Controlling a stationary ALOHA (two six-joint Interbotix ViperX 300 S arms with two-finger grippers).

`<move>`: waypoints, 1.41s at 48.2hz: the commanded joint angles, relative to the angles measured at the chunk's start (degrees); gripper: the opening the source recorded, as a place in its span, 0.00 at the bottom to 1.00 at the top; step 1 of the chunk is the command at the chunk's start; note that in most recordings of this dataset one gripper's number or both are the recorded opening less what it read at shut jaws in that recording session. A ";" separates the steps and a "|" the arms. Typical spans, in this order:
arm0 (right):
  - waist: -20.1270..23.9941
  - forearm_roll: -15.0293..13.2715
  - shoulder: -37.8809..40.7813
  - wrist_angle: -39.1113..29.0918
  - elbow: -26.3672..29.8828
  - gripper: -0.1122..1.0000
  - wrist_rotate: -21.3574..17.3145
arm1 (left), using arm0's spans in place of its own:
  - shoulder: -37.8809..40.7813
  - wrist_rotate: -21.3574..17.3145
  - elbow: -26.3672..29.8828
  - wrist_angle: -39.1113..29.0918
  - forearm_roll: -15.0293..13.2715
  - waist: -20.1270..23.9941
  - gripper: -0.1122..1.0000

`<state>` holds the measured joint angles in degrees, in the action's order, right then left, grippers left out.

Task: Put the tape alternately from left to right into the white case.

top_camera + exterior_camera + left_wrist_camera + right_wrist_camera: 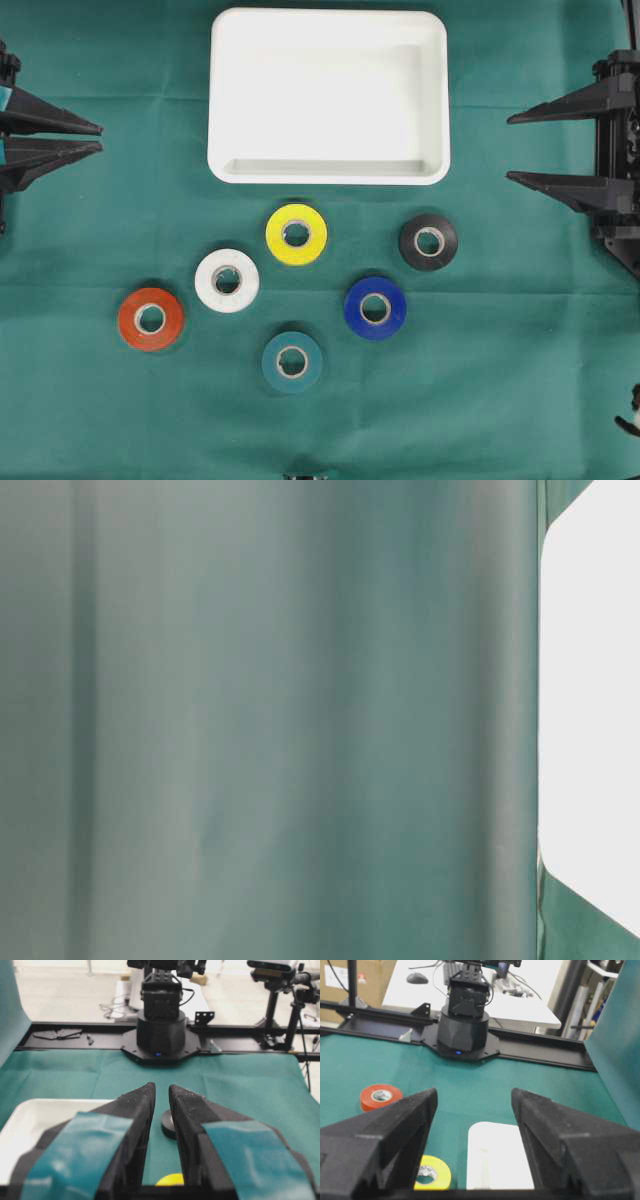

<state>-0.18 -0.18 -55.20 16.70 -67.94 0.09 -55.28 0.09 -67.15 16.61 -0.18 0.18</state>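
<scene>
Two level arms at opposite table edges: left tool (100,138) narrow, right tool (510,148) wide, both empty.

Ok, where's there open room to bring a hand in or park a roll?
The shallow white rectangular tray holds nothing. Bare green cloth lies left of the red-orange tape roll, right of the black roll and below the teal roll. Crowded: the middle cluster, where white, yellow and blue rolls leave narrow gaps.
</scene>
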 commanded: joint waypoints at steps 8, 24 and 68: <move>0.00 0.09 0.35 -1.93 0.53 0.11 -0.97 | 0.35 0.18 0.70 -0.79 -1.32 -1.05 0.12; 0.00 0.09 0.35 -5.63 0.88 0.01 -1.67 | 0.44 0.18 3.60 -9.40 -1.41 -2.29 0.11; 0.00 -0.09 5.01 -10.20 2.46 0.86 -3.52 | 4.48 3.96 6.15 -17.23 -1.49 -3.78 0.63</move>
<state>-0.18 -0.26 -51.68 6.68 -67.68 -3.34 -52.65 3.52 -63.19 -0.09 -1.49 -3.34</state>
